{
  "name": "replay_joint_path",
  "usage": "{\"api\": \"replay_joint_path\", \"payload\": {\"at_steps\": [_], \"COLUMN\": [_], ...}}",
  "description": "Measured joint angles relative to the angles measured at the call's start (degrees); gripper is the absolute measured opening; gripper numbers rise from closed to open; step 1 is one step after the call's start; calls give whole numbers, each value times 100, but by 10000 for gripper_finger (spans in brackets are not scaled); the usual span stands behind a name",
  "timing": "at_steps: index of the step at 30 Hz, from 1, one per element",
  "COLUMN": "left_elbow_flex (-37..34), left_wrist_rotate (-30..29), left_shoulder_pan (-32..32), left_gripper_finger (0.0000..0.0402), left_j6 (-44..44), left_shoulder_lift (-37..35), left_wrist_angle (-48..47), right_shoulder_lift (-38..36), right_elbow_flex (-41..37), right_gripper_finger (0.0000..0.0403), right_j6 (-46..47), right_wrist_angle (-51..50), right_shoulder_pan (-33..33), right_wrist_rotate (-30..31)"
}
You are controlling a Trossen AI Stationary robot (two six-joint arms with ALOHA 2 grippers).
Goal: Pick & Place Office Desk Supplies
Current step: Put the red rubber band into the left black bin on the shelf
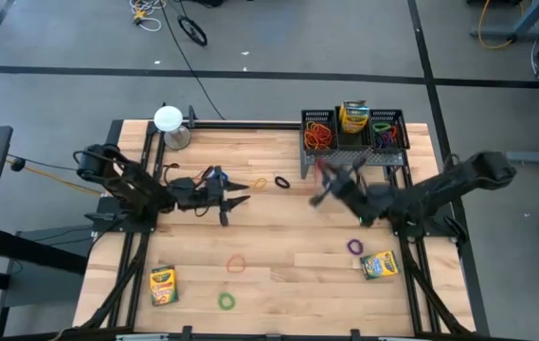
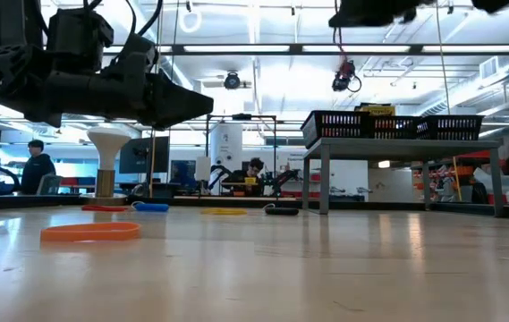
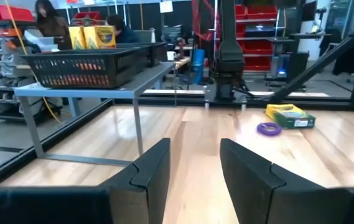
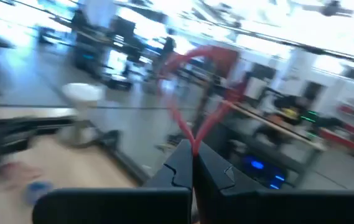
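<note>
My right gripper [image 1: 320, 192] hangs well above the table, in front of the black mesh rack [image 1: 388, 152], shut on a red rubber band [image 4: 196, 65]. My left gripper [image 1: 239, 200] is at mid-left, level and open, with nothing between its fingers [image 3: 155, 171]. Loose bands lie flat on the wood: yellow [image 1: 260, 182], black [image 1: 281, 181], blue [image 1: 214, 175], red [image 1: 237, 263], green [image 1: 226, 301] and purple [image 1: 354, 246]. Two crayon boxes lie flat, one near left [image 1: 163, 284] and one near right [image 1: 379, 265]. Another crayon box [image 1: 353, 116] stands in the rack beside more bands. My right gripper pinches the red band between its two fingertips, at one spot on the loop [image 4: 193, 140]. The two strands meet at the pinch and spread out into the open loop beyond the fingertips. The band is lifted clear of the table.
The rack stands on legs at the table's far right [image 3: 83, 65]. A white round-topped object [image 1: 168, 118] stands at the far left corner. Bare wood lies in the table's middle [image 1: 288, 227]. People sit in the room beyond the table.
</note>
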Motion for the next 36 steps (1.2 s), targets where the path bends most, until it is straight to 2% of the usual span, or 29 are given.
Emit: {"api": "replay_joint_path", "payload": {"at_steps": [3,6,10,15,19,24,29,36], "left_elbow_flex": [26,26,29,29,42,59,59,61], "left_wrist_rotate": [29,41,30,35,33,33,33,33], "left_shoulder_pan": [-5,-19,-15,-15,-11,-11,-11,-11], "left_gripper_finger": [147,147,147,147,147,147,147,147], "left_j6": [-21,-30,-43,5,19,13,-23,-83], "left_shoulder_lift": [0,0,0,0,0,0,1,0], "left_wrist_angle": [3,-9,-53,-56,-63,-64,-53,-17], "right_shoulder_lift": [-172,-140,-112,-100,160,595,782,762], "right_elbow_flex": [627,1264,1882,1971,1980,1981,1979,2010], "right_gripper_finger": [1,1,1,1,0,6,44,123], "right_j6": [38,552,1992,3189,3517,3718,3768,3784], "right_wrist_angle": [-1008,-2317,-4235,-5437,-5885,-5879,-5859,-5870], "right_shoulder_pan": [-669,-1447,-2538,-3612,-4062,-4305,-4336,-4336], "right_wrist_rotate": [-11,-137,-1180,-2497,-3189,-3780,-3736,-3464]}}
